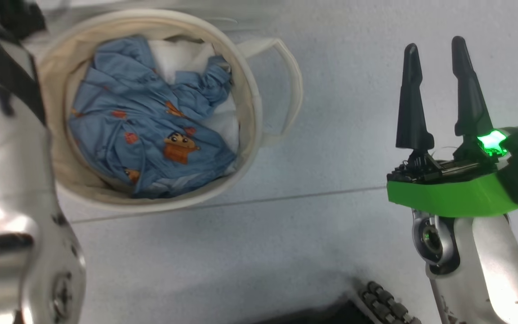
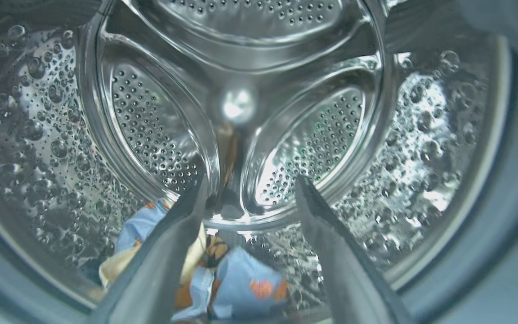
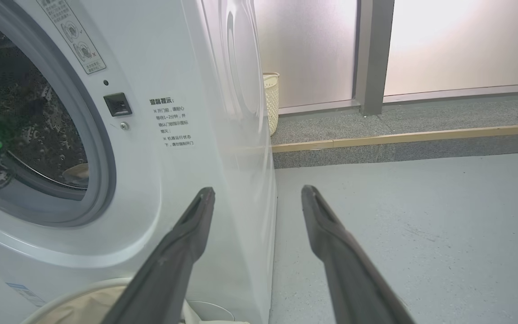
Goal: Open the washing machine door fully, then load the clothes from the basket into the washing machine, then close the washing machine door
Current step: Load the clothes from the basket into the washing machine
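Two blue, orange-patched clothes bundles (image 2: 246, 281): one below the left gripper (image 2: 251, 181) (spread, empty), one left of the released right gripper (image 1: 435, 45).

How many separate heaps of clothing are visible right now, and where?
2. The light-blue clothes lie in the basket; a blue-and-cream bundle lies at the bottom of the washing machine drum. More may be hidden underneath.

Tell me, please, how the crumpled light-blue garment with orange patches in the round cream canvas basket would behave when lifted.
The light-blue garment lies in deep folds, so it is probably floppy and would drape from a pinch. It looks thin, so likely light for its bulk. It rests on some white clothing; a deep grab might snag that too.
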{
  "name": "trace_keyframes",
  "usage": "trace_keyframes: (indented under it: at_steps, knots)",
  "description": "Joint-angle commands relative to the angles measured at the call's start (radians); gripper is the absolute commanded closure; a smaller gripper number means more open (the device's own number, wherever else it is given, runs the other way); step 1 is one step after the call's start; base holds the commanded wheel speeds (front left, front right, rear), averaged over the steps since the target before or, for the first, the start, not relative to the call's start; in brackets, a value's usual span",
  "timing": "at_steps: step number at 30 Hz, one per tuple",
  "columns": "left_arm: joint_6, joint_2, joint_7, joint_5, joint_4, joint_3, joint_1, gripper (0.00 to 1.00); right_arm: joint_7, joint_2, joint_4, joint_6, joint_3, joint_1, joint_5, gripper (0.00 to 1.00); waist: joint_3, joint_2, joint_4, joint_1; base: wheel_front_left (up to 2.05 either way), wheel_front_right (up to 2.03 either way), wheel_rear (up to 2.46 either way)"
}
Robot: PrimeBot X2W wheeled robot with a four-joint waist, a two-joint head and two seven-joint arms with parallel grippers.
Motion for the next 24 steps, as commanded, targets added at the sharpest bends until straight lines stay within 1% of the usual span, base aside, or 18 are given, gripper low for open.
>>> trace_keyframes:
  at_steps: [1, 7, 11, 17, 24]
  knots:
    - [-0.006, 0.025, -0.003, -0.005, -0.045, -0.01, 0.031, 0.0, -0.004, -0.002, -0.024, 0.0, 0.013, 0.026, 0.011, 0.0, -0.035, -0.0001, 0.024, -0.0001, 0.0, 0.0, 0.0]
    - [-0.01, 0.013, -0.003, -0.019, -0.114, -0.087, 0.237, 0.0, -0.004, -0.002, 0.012, 0.0, -0.002, 0.047, 0.018, 0.0, -0.15, -0.0001, 0.075, -0.0001, 0.0, 0.0, 0.0]
    - [-0.009, 0.011, -0.003, -0.051, -0.133, -0.15, 0.382, 0.0, -0.004, -0.002, 0.044, 0.0, -0.012, 0.079, 0.012, 0.0, -0.242, -0.0001, 0.103, -0.0001, 0.0, 0.0, 0.0]
    - [0.027, 0.011, -0.003, -0.11, -0.189, -0.227, 0.601, 0.0, -0.004, -0.002, 0.08, 0.0, -0.023, 0.144, 0.01, 0.0, -0.376, -0.0001, 0.127, -0.0001, 0.0, 0.0, 0.0]
    - [0.075, 0.011, -0.003, -0.124, -0.284, -0.305, 0.825, 0.0, -0.004, -0.002, 0.111, 0.0, -0.019, 0.222, 0.011, 0.0, -0.494, -0.0001, 0.149, -0.0001, 0.0, 0.0, 0.0]
